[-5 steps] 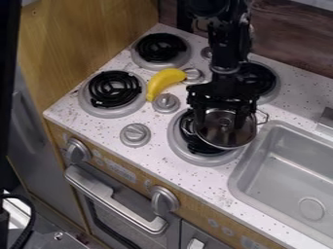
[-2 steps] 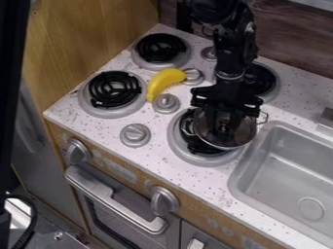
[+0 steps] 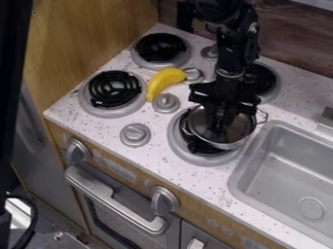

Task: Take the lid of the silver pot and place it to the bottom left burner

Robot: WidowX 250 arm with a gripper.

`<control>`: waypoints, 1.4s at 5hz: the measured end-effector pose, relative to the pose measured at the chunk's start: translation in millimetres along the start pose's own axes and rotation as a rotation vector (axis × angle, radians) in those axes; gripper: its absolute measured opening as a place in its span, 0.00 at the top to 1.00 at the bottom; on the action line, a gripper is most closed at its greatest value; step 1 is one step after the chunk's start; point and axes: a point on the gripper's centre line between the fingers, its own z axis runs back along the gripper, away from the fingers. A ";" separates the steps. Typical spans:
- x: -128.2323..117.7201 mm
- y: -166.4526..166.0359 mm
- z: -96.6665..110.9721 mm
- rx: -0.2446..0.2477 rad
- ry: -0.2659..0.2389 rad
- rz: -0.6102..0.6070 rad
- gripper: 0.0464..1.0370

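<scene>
- No word, number or sign can be read.
- Pale printed marks, too small to make out, stand on the light-brown wood-look front panel (image 3: pixel 185 210), below and to the picture's left of the black robot gripper (image 3: pixel 223 119).
- More such marks stand on that panel, farther below the gripper.

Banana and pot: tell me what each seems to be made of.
The banana looks like smooth plastic, though foam is possible: its yellow is even and unspotted. The pot looks like polished metal, going by its silvery, shiny rim.
</scene>
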 end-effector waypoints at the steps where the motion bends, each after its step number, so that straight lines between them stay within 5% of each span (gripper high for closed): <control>1: 35.6 29.2 48.7 -0.006 -0.118 0.100 0.78; 2: 51.8 73.3 56.0 -0.023 -0.126 0.232 0.78; 5: 89.8 186.1 -12.2 0.034 -0.039 0.485 0.78; 7: 84.6 234.3 -32.3 0.084 0.057 0.566 0.78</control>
